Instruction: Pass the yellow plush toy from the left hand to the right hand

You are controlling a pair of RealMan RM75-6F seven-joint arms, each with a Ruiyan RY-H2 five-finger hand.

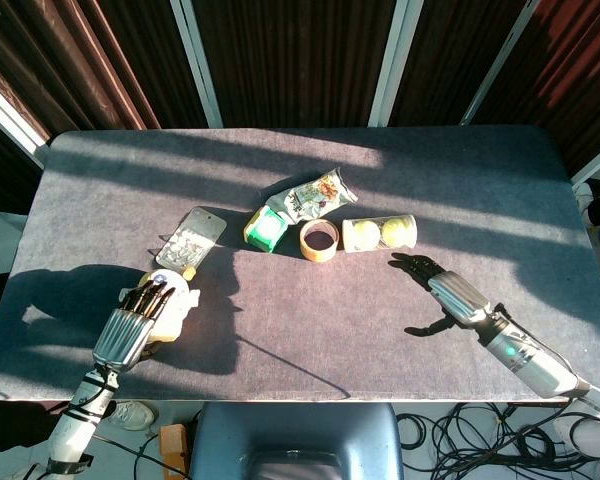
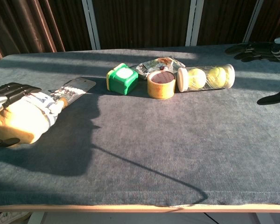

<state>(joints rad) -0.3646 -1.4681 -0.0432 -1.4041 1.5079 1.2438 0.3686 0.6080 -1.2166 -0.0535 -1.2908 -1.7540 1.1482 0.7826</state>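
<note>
Toy: yellow plush toy (image 2: 25, 120) on table (image 1: 310, 310), near L edge.
L hand (image 1: 140, 318): fingers wrapped over toy, gripping it.
R hand (image 1: 442, 292): spread, empty, well apart.
Risk: soft plush could slip w/ a loose grip during handoff.

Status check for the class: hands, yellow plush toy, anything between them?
Left hand on yellow plush toy, at table level. Right hand open, apart. Nothing between them.
</note>
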